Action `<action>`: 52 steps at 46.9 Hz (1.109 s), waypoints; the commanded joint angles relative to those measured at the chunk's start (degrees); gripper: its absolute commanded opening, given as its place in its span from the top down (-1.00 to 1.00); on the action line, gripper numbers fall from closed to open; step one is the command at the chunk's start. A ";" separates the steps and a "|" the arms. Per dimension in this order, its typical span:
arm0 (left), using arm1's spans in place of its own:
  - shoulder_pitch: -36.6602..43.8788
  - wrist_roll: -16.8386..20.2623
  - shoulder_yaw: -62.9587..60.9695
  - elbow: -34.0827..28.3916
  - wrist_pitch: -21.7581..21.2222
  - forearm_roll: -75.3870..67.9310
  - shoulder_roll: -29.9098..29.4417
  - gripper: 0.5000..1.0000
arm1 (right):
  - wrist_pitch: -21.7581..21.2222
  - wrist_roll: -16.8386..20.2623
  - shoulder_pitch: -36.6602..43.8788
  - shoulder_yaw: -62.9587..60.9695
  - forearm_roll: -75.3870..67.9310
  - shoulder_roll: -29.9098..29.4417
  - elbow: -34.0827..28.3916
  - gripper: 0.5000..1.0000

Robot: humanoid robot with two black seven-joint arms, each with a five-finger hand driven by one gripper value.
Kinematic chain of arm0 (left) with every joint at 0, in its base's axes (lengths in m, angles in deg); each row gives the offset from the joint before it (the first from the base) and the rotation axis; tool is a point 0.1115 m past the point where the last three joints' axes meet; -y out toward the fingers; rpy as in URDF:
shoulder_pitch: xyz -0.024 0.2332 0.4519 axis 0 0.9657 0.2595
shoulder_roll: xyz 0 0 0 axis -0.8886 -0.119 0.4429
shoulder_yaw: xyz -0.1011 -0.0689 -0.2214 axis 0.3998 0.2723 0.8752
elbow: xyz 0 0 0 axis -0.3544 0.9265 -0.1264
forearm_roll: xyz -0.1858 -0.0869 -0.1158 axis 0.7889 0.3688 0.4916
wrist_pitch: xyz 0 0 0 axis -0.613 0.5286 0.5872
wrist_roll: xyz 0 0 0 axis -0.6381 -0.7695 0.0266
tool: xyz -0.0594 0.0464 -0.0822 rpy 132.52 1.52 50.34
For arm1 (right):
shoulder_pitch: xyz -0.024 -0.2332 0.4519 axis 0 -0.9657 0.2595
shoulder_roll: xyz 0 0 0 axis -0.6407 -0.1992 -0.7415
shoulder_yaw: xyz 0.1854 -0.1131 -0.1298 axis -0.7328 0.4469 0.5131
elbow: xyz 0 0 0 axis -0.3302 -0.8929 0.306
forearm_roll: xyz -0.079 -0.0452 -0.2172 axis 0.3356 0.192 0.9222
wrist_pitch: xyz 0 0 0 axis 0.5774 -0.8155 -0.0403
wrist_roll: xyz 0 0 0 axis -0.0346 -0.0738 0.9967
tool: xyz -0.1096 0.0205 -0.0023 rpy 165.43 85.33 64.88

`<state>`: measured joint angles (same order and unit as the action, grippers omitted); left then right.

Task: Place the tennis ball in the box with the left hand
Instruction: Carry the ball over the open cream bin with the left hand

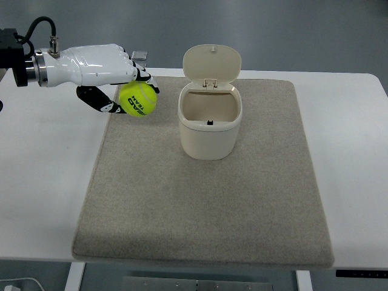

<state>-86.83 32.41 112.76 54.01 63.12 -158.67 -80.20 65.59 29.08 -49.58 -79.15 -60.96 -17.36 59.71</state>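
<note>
Tennis ball (138, 99), fuzzy yellow-green with dark print, is gripped in the curled fingers of the left hand (112, 76), held above the grey mat's (200, 200) far-left corner. Box (210, 124), a cream plastic bin with rounded corners, is stood on the mat right of the ball, its hinged lid (212, 63) tipped upright. Mat is laid on a smooth white table (42, 182); grey floor (291, 30) is seen beyond.

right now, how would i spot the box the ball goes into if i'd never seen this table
Start at the white table and its grey mat. At the mat's far middle stands a cream box, right of the tennis ball in the left hand. Its hinged lid stands open.
</note>
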 commanded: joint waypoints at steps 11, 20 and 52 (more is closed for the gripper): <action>-2.69 0.50 -0.37 1.92 -0.71 -4.04 3.74 1.00 | 0.00 -0.01 -0.05 0.00 0.00 0.00 0.00 -0.75; -2.69 0.23 -0.37 1.57 -1.15 -13.53 8.66 1.00 | 0.00 -0.01 0.04 0.00 0.00 0.00 0.00 -0.76; -3.48 -3.01 -0.29 -6.77 -7.03 -22.07 21.24 1.00 | 0.00 -0.01 0.04 0.00 0.00 0.00 0.00 -0.75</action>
<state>-90.30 30.96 112.49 48.28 56.51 -180.75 -59.90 65.59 29.07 -49.59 -79.15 -60.96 -17.36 59.71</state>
